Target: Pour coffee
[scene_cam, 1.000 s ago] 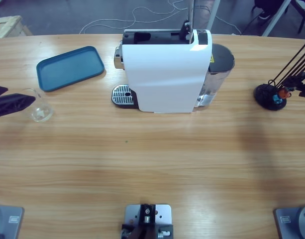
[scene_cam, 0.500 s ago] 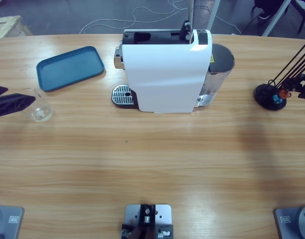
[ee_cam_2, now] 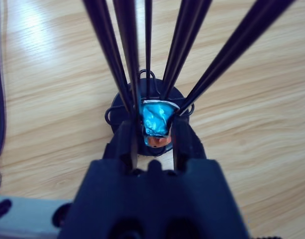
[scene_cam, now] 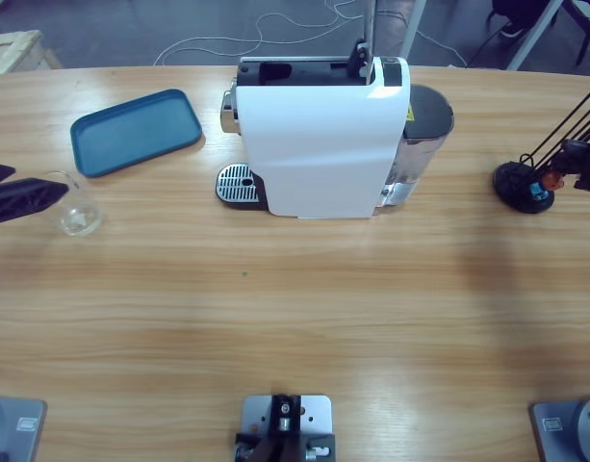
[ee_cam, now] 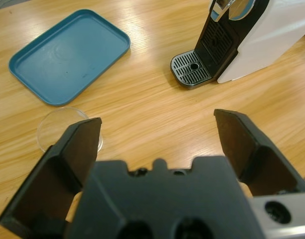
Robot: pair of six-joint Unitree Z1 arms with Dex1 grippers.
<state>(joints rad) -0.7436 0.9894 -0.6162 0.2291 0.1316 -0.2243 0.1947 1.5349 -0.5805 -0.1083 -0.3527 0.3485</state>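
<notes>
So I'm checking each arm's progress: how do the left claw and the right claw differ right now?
The left claw is spread wide and holds nothing, while the right claw is closed on a blue foil coffee capsule. The left claw hangs beside the clear glass cup, near the teal rectangular tray; the right claw sits at the black wire capsule rack. Both have two black jaws over the wooden table.

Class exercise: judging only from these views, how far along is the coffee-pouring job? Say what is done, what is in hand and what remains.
Done: nothing yet; the drip grille of the coffee machine is bare. In hand: the right gripper is shut on a blue capsule at the capsule rack; the left gripper, open, is beside the glass cup. Left: load capsule, place cup, brew.
</notes>
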